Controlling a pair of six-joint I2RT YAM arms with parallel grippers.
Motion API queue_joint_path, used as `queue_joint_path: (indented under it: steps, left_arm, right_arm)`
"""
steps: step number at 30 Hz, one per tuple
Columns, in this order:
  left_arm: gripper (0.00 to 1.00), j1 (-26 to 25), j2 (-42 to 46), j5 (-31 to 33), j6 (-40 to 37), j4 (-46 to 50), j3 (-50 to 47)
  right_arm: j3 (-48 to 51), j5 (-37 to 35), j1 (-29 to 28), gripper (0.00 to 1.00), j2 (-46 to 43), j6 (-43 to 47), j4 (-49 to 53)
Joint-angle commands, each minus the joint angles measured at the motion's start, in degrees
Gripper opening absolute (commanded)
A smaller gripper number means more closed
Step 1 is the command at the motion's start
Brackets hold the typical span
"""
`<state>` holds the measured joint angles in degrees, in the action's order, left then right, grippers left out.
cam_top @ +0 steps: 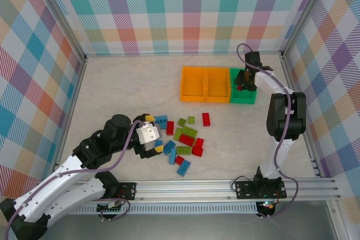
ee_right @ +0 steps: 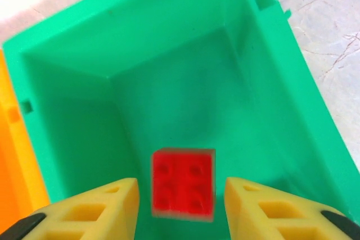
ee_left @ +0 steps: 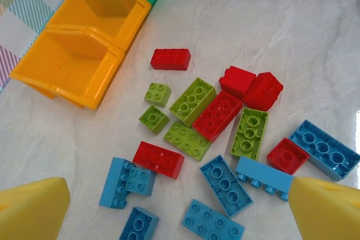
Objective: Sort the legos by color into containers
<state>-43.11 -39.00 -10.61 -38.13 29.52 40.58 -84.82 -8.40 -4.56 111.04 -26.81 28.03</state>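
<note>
The legos [cam_top: 183,139] lie scattered mid-table in blue, lime green and red. My left gripper [cam_top: 153,141] hovers over the pile's left side, open, its yellow fingers [ee_left: 34,209] straddling blue bricks [ee_left: 225,185] without touching them. Among the pile are a red brick [ee_left: 170,59] and a lime brick [ee_left: 192,100]. Three containers stand in a row: two orange bins [cam_top: 193,85] [cam_top: 217,85] and a green bin [cam_top: 243,98]. My right gripper [ee_right: 180,189] is over the green bin [ee_right: 169,82], open. A blurred small red lego [ee_right: 183,184] sits between the fingers with gaps on both sides.
The orange bins [ee_left: 67,66] [ee_left: 107,9] look bare inside in the left wrist view. The checkered walls [cam_top: 169,9] enclose the table on three sides. The aluminium rail [cam_top: 225,186] runs along the near edge.
</note>
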Motion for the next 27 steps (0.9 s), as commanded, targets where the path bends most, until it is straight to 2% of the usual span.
queue_joint_path:
  steps: [1, 5, 9, 12, 15, 18, 20, 27]
  left_arm:
    - [1.0, -0.4, -0.2, 0.5, 1.1, -2.5, -0.7]
    - [1.0, -0.4, -0.1, 0.1, 1.3, -2.4, -0.6]
    - [1.0, -0.3, -0.4, -1.5, 2.0, -2.7, -0.3]
    - [1.0, 0.2, -0.8, -1.6, 2.8, -3.6, -0.1]
    - [1.0, 0.6, -1.1, -2.1, 2.8, -3.8, 0.0]
    - [1.0, 0.9, -1.3, -3.0, 2.4, -3.8, -0.1]
    - [1.0, 0.9, -1.6, -3.2, 2.2, -3.4, 0.0]
    - [1.0, 0.9, -1.3, -4.8, 1.6, -2.6, 0.1]
  right_arm:
    - [-2.0, 1.9, -0.2, 0.45, -3.4, 0.4, 2.5]
    - [-0.4, 4.3, -0.3, 0.45, -7.6, 0.7, 3.7]
    - [8.7, 12.6, -2.9, 0.52, -16.9, 1.8, 1.0]
    - [17.3, 13.0, -10.1, 0.57, -24.9, 3.3, -1.0]
    - [23.6, 8.5, -20.7, 0.61, -28.6, 3.4, -2.4]
    - [24.8, 4.0, -28.6, 0.64, -26.1, 2.7, -1.3]
    - [24.4, -3.5, -31.3, 0.66, -22.8, 2.3, 0.3]
    - [21.4, -7.4, -33.0, 0.67, -13.2, 3.8, 2.3]
